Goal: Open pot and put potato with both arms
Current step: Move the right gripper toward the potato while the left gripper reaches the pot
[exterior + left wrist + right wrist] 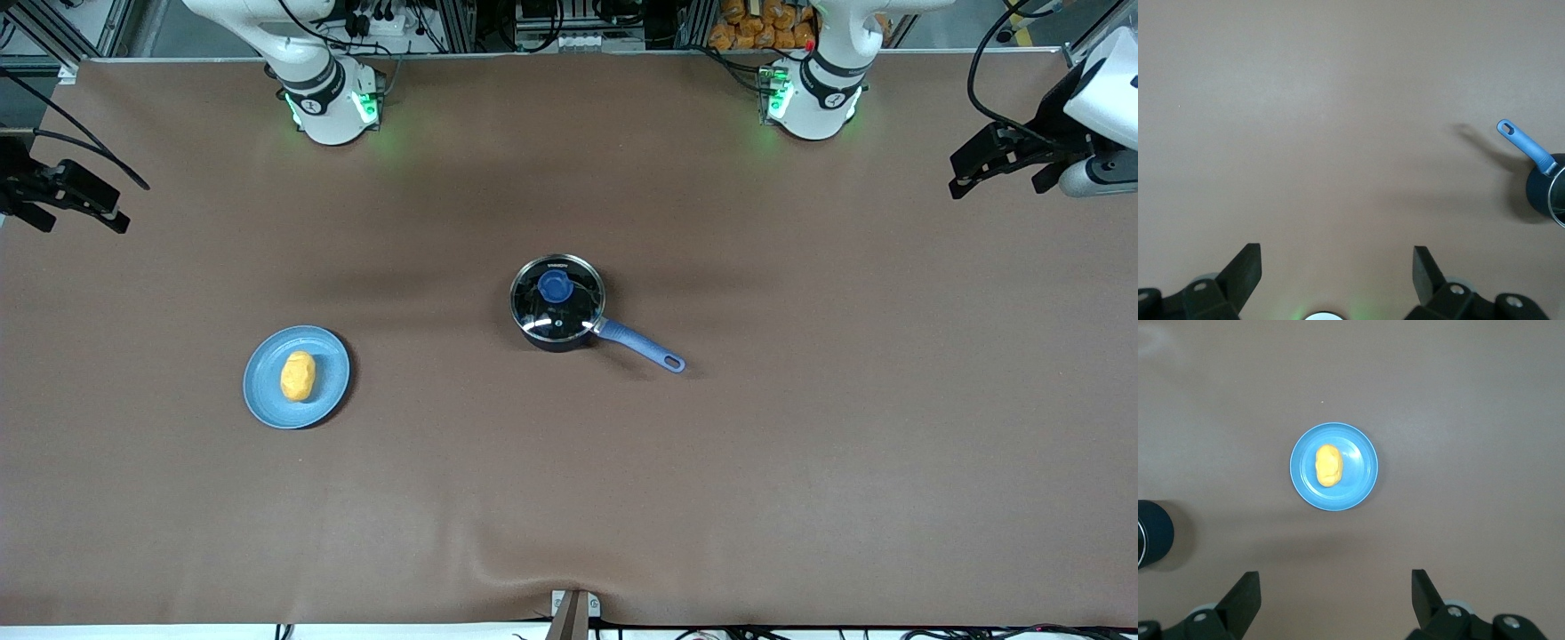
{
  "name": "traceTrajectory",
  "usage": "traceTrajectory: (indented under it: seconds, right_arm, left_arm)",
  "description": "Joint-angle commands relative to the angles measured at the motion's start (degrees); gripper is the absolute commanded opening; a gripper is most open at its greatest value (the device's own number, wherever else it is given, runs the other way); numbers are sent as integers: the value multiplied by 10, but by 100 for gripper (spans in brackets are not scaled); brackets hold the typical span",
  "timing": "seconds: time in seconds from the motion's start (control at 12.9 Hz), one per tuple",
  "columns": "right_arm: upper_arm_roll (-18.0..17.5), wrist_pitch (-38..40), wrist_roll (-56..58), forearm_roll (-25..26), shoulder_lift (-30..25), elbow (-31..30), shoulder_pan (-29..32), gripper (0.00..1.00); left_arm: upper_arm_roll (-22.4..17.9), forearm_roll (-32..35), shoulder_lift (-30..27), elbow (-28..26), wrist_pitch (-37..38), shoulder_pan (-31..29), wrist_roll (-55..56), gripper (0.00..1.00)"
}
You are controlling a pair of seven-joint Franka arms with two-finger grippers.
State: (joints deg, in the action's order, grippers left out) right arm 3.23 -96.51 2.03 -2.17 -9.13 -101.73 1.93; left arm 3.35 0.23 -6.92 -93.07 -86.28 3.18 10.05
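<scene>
Front view: lidded black pot [557, 303], yellow potato [298, 376] plated, both end effectors wide

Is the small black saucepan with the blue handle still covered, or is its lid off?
Covered: the glass lid with its blue knob sits on the black saucepan.

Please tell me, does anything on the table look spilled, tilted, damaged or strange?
Nothing stands out. The pot sits upright with its lid on; the potato lies on the plate. The left hand and right hand wait open.
</scene>
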Motion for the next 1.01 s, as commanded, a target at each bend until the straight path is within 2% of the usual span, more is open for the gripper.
traceTrajectory:
  seconds: [0.0, 0.46, 0.62, 0.93]
  right_arm:
    - [-8, -9, 9, 1, -15, -17, 11, 100]
    - [-8, -5, 10, 1, -10, -18, 7, 100]
    - [-9, -12, 7, 1, 11, -22, 0, 100]
    - [-9, -105, 8, -2, 82, -50, -1, 100]
  left_arm:
    - [0, -9, 1, 9, 12, -2, 1, 100]
    - [0, -5, 9, 10, 12, -7, -4, 100]
    - [1, -12, 14, 10, 11, -6, -4, 100]
    - [29, -24, 88, 32, -20, 36, 17, 100]
